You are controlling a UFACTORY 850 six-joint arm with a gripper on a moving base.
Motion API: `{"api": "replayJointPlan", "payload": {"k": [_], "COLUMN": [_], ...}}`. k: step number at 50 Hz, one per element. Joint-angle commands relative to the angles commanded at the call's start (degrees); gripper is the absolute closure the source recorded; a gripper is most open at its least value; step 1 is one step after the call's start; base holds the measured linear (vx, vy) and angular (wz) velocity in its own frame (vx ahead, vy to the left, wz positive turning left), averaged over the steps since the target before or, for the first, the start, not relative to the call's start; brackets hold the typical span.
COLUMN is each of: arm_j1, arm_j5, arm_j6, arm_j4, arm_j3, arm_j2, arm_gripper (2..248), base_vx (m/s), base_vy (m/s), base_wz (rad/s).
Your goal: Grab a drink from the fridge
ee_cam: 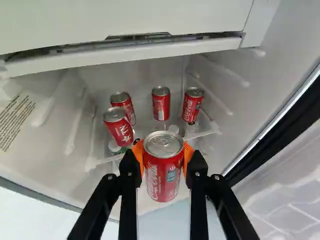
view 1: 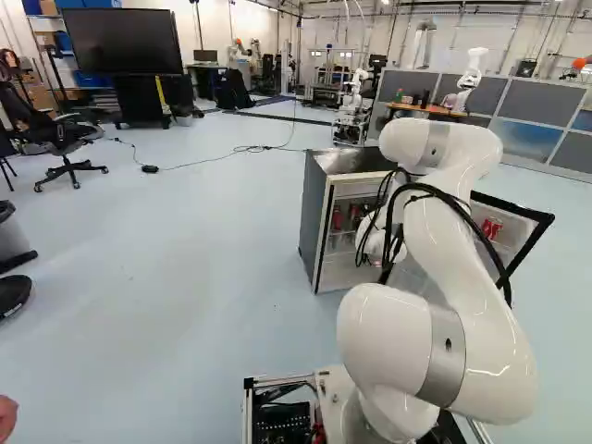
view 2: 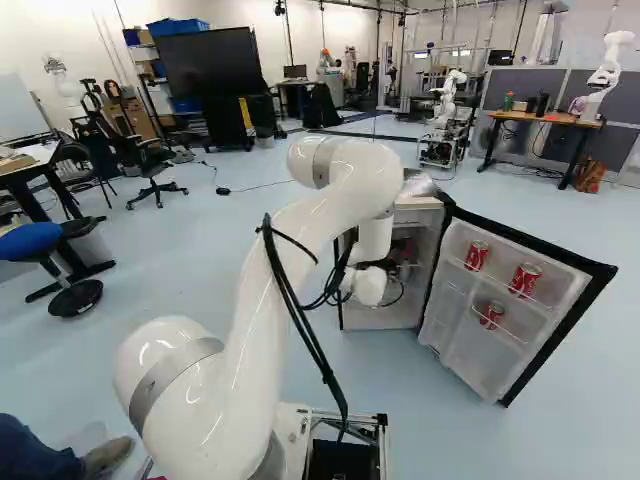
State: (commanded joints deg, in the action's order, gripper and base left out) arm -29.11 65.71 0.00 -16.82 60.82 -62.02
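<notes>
The hand (view 2: 390,265) is at the open fridge (view 1: 313,217). In the wrist view, the hand (ee_cam: 162,154) holds one red drink can (ee_cam: 163,175) between its two orange pads (ee_cam: 188,156), which touch it from both sides. The lid of this can is visible. Ahead of it, deeper in the fridge, there are four other cans (ee_cam: 161,105). The open door (view 2: 462,345) carries three more cans (view 2: 524,280) on its racks.
</notes>
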Motion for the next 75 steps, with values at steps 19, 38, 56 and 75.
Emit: {"api": "replayJointPlan", "payload": {"k": [19,38,56,75], "arm_j1": [-0.40,-0.85,-1.31,-1.34], "arm_j5": [0.00,0.00,0.00,0.00], "arm_j6": [0.00,0.00,0.00,0.00], "arm_j4": [0.00,0.00,0.00,0.00], "arm_j3": [-6.72,-14.69,-21.61,-23.95], "arm_j2": [3.60,9.63,15.83,19.77], "arm_gripper": [154,154,154,154], "base_vx": [0.000,0.000,0.000,0.000], "base_vy": [0.000,0.000,0.000,0.000], "base_wz": [0.000,0.000,0.000,0.000]}}
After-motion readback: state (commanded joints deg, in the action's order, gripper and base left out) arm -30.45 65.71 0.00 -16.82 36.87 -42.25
